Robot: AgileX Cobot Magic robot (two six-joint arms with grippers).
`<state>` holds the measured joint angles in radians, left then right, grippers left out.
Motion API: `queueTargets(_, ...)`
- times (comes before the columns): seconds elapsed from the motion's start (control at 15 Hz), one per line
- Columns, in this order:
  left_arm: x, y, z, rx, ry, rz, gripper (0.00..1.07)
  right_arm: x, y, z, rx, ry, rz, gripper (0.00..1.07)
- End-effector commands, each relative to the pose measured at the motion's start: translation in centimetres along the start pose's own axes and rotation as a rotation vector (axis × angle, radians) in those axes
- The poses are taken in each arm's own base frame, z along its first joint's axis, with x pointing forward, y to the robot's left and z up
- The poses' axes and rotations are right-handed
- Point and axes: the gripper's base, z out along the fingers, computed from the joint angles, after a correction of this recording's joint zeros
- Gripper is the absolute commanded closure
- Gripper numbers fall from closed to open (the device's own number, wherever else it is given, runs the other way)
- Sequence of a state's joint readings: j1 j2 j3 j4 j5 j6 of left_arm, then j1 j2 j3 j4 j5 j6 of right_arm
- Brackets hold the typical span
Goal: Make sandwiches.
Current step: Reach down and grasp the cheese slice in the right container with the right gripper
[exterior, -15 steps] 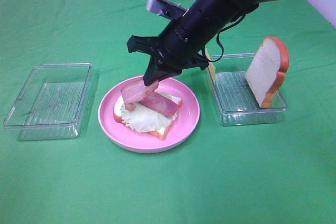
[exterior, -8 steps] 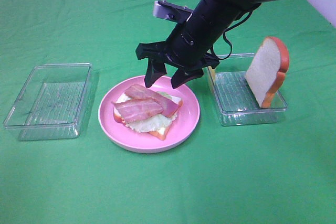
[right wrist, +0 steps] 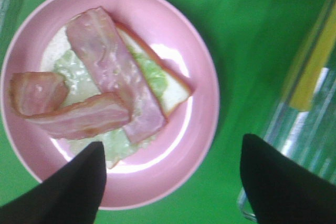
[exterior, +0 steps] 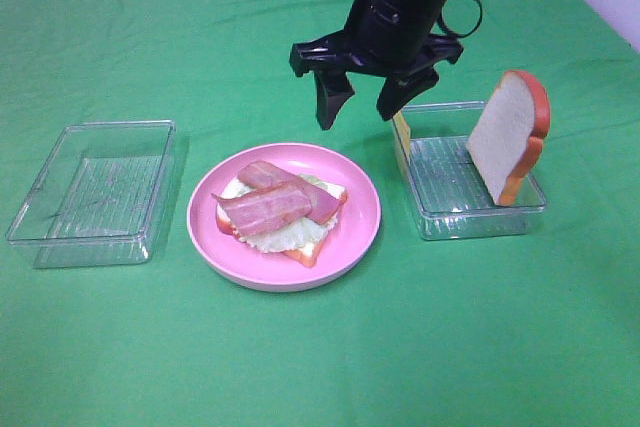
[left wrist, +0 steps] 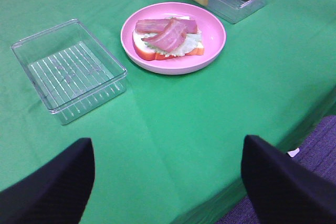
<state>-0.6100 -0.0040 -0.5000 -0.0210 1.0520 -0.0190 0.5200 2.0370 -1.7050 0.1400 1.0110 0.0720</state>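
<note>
Plate (exterior: pixel 355 237) mid worktop (exterior: pixel 500 347), holding sandwich (exterior: pixel 285 227): bottom bread, lettuce (exterior: pixel 272 237), two bacon strips (exterior: pixel 268 209) crossed on top. Right tray (exterior: pixel 470 219): bread slice (exterior: pixel 505 142) upright, cheese slice (exterior: pixel 402 137) leaning on plate-side wall. Left tray (exterior: pixel 90 239) well apart, other side of plate. Versus a second ago: second strip now down on lettuce, right gripper (exterior: pixel 355 119) lifted clear, released, grasping nothing. Left gripper (left wrist: pixel 168 179) spread wide, high over worktop edge.

A: What are we counting on the one green tablecloth (exterior: pixel 300 367)?
B: We are counting one pink plate (exterior: pixel 362 209) and two clear plastic trays (exterior: pixel 95 182) (exterior: pixel 475 209).
A: And how much food are we seeing?
B: We are seeing two bacon strips (exterior: pixel 262 174) (exterior: pixel 265 211), two bread slices (exterior: pixel 310 250) (exterior: pixel 505 137), one lettuce leaf (exterior: pixel 288 234) and one yellow cheese slice (exterior: pixel 402 137).
</note>
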Motion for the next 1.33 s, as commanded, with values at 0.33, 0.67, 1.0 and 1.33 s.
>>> queueTargets(0.33, 0.1, 0.0, -0.2, 0.005, -0.028, 0.002, 0.33, -2.0, -4.7, -3.0, 0.122, -0.054, 0.086, 0.43)
queueTargets(0.67, 0.1, 0.0, -0.2, 0.005, -0.029, 0.002, 0.33, -3.0, -5.9, 1.2, 0.091, -0.036, 0.082, 0.45)
queueTargets(1.0, 0.1, 0.0, -0.2, 0.005, -0.029, 0.002, 0.33, -2.9, -6.5, 4.9, 0.104, 0.028, 0.085, 0.51)
queueTargets(1.33, 0.1, 0.0, -0.2, 0.005, -0.029, 0.002, 0.33, -2.9, -6.9, 5.4, 0.138, 0.044, 0.069, 0.85)
